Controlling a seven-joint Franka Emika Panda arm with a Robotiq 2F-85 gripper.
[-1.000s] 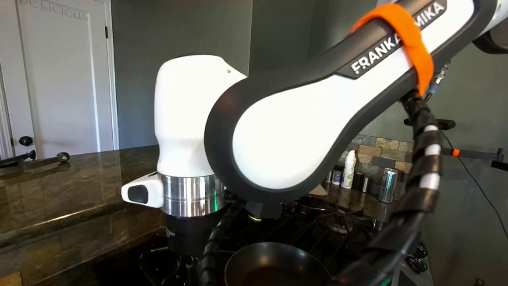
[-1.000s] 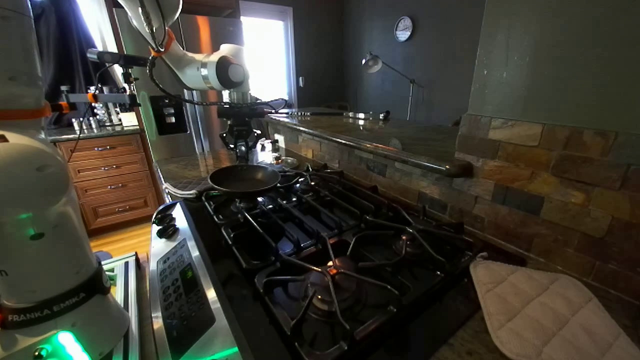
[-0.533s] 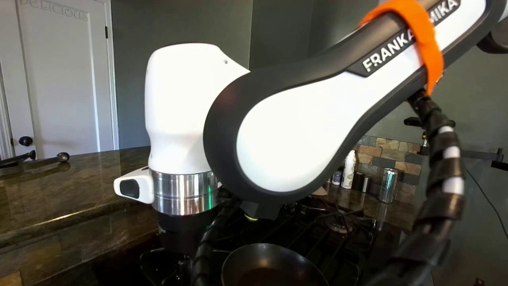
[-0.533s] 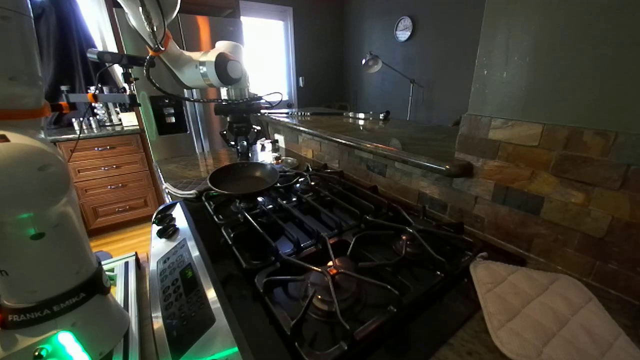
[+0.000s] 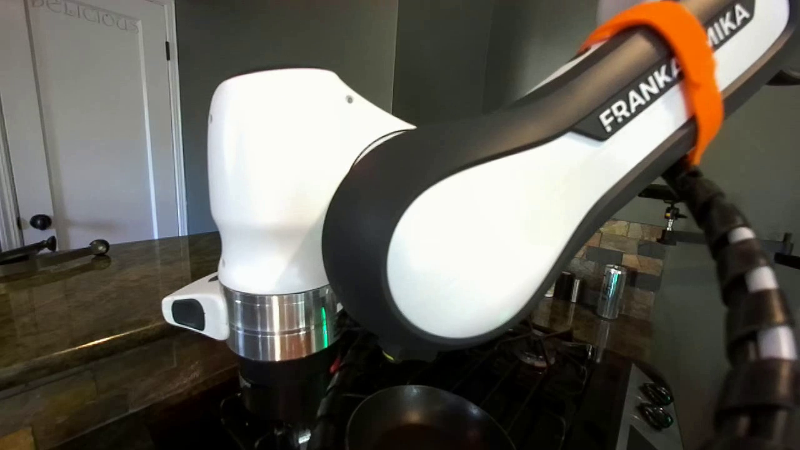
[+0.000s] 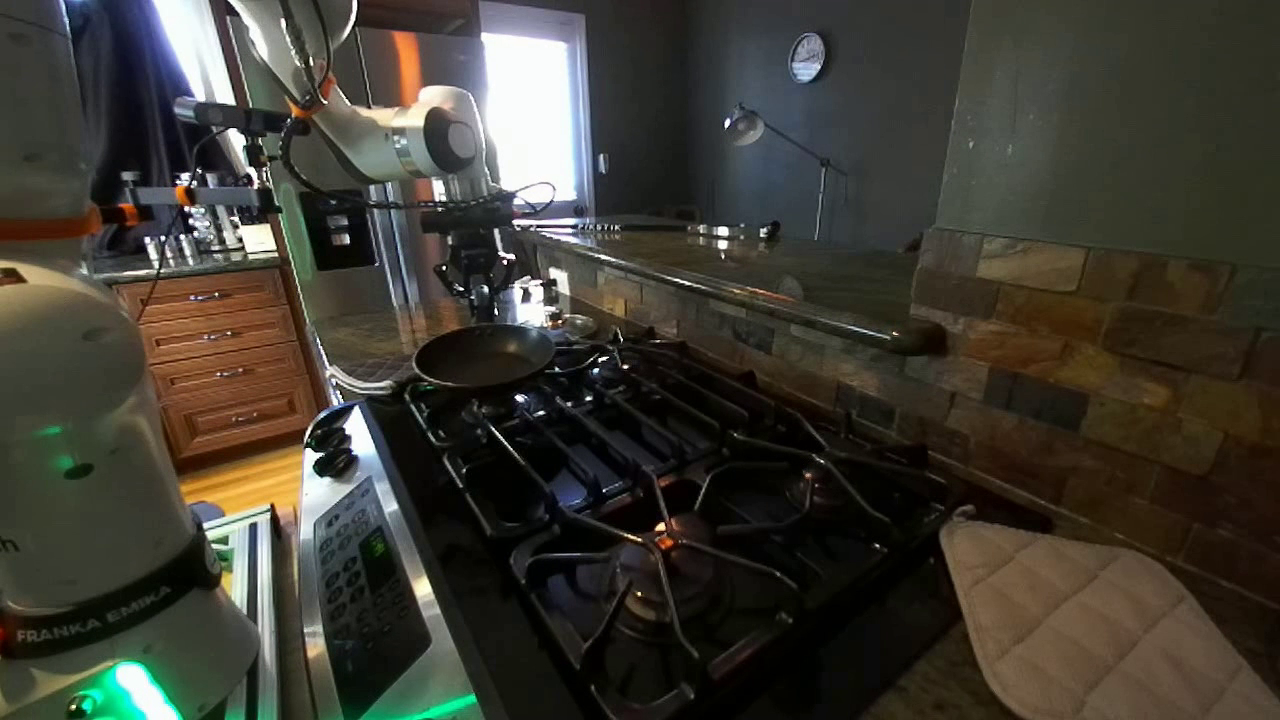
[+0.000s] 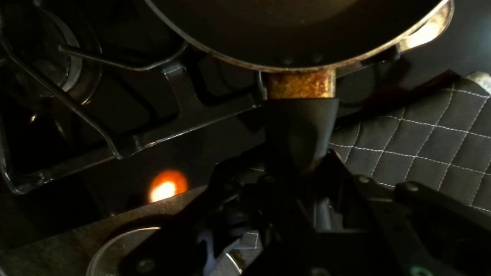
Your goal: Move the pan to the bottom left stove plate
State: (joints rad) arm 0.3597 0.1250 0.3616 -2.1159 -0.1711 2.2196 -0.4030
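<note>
The pan [image 6: 484, 357] is a dark, shallow round with a low flared rim. In the wrist view its edge is bare metal stained brown; two rivets [image 7: 285, 59] dot the inner wall, above a mottled, rust-orange metal neck [image 7: 301, 84]. From the neck runs a single smooth black handle [image 7: 301, 126].

In an exterior view the pan is at the far end of the stove [image 6: 440, 540], on the side toward the control panel [image 6: 365, 600]; I cannot tell whether its base touches the black metal grate [image 7: 199, 117]. Two burners [image 6: 670, 580] show at the near end, and two black knobs [image 6: 335, 462] sit on the brushed steel front. One pale quilted pot holder [image 6: 1090, 620] lies just beside the stove; one dark quilted cloth [image 7: 422, 134], squared with white stitching, shows beside the handle. On the mottled stone counter [image 7: 42, 249] is one round see-through object [image 7: 115, 253] with a bright rim. Four wooden drawers [image 6: 228, 355] and one round clock [image 6: 808, 58] are in the background.

The jaws are closed to the handle's width, one dark finger on either side, gripping it; their contact faces are lost in shadow.
</note>
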